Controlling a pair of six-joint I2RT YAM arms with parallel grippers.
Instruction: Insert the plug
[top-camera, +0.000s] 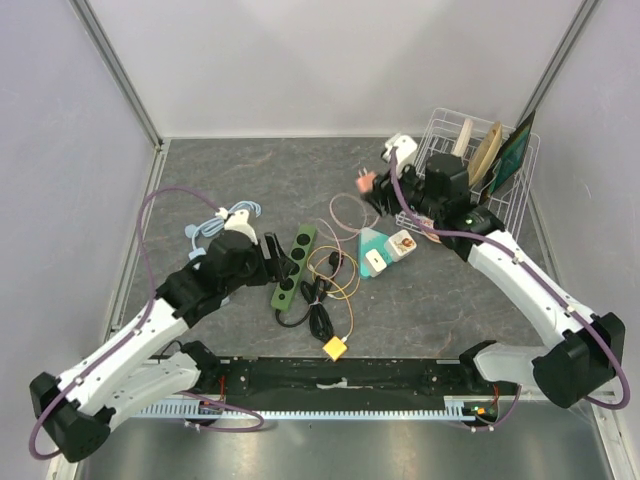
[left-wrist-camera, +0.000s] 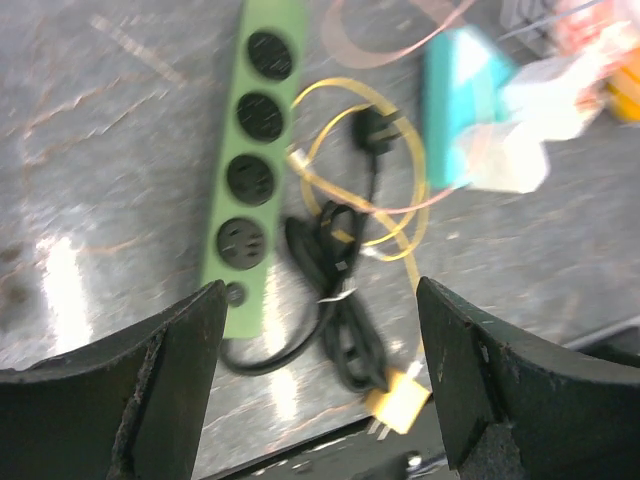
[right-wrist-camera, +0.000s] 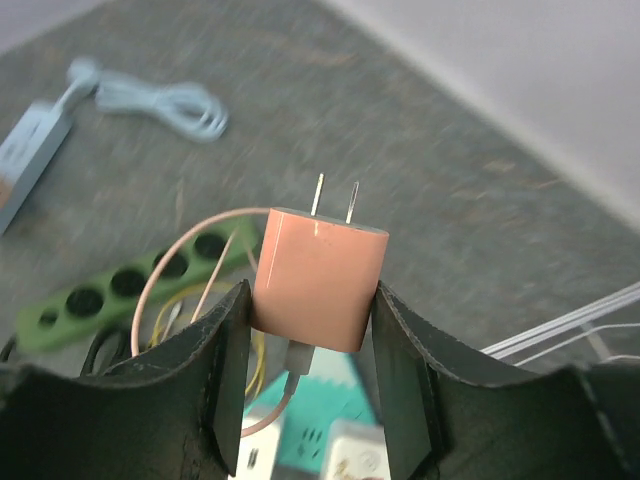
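Here, in the top view, the right gripper (top-camera: 372, 190) is holding the pink plug (top-camera: 363, 181) to the right of and beyond the green power strip (top-camera: 292, 265), which is lying on the table (top-camera: 230, 180) with its long axis running near-to-far, slightly slanted. The left gripper (top-camera: 268, 255) is hovering just beside its left edge. In the left wrist view, that gripper (left-wrist-camera: 320, 290) is standing wide and empty over the strip's (left-wrist-camera: 250, 160) near end. In the right wrist view, the plug (right-wrist-camera: 320, 275) is sitting clamped between the jaws, prongs pointing away, the strip (right-wrist-camera: 130, 285) lying down-left; the plug likely needs carrying leftward.
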